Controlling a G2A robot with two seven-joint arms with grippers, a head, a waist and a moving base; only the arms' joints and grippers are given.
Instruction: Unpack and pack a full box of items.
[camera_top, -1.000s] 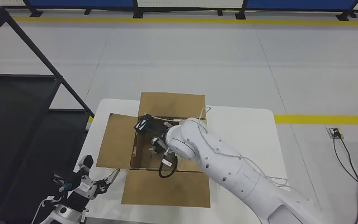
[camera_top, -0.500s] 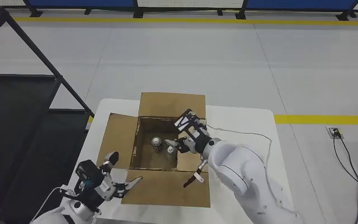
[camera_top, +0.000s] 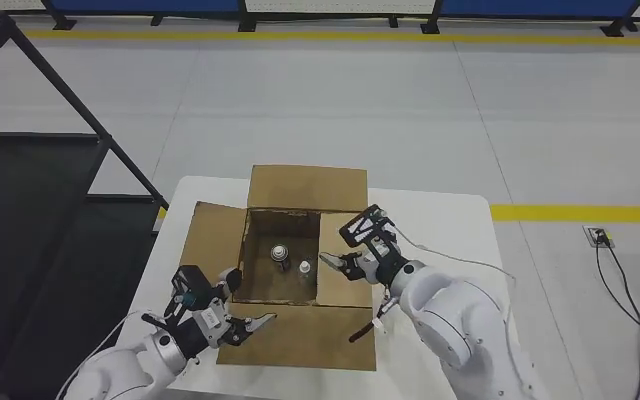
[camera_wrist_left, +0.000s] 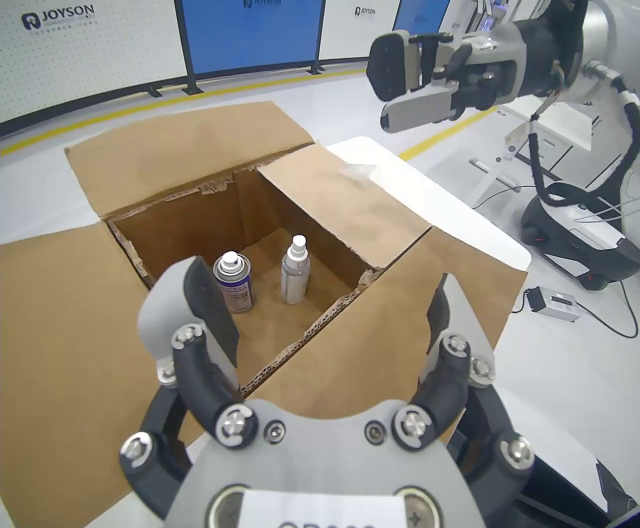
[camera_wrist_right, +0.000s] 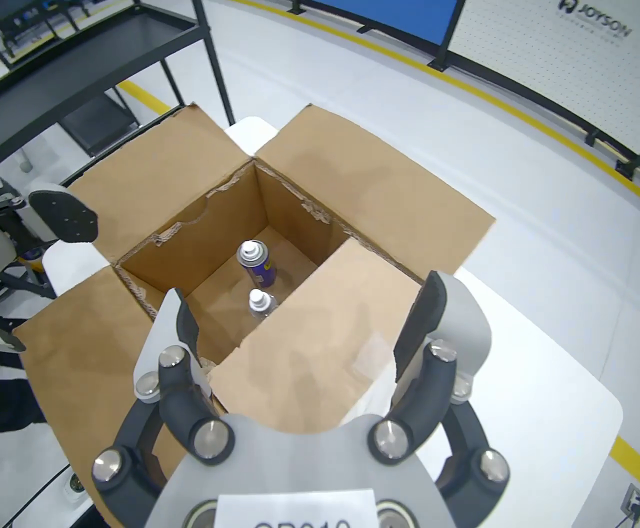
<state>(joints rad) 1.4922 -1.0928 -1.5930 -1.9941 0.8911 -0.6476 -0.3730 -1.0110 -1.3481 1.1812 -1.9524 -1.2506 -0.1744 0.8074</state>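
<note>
An open cardboard box (camera_top: 305, 185) with its four flaps spread stands on the white table (camera_top: 440, 230). On its floor stand a spray can (camera_top: 281, 254) (camera_wrist_left: 234, 282) (camera_wrist_right: 256, 260) and a small clear spray bottle (camera_top: 305, 267) (camera_wrist_left: 295, 272) (camera_wrist_right: 261, 302), both upright and side by side. My left gripper (camera_top: 248, 300) (camera_wrist_left: 320, 295) is open and holds nothing; it hovers over the box's near left flap corner. My right gripper (camera_top: 345, 247) (camera_wrist_right: 305, 300) (camera_wrist_left: 407, 90) hangs open and holds nothing above the right flap at the box's opening.
A black metal rack (camera_top: 50, 200) stands left of the table. Bare tabletop lies to the right of the box (camera_wrist_right: 525, 380). Yellow floor lines (camera_top: 560, 212) run behind and to the right.
My right arm came up out of the box and drew back to the right flap, holding nothing. My left gripper moved from the table's near left corner up to the box's front flap.
</note>
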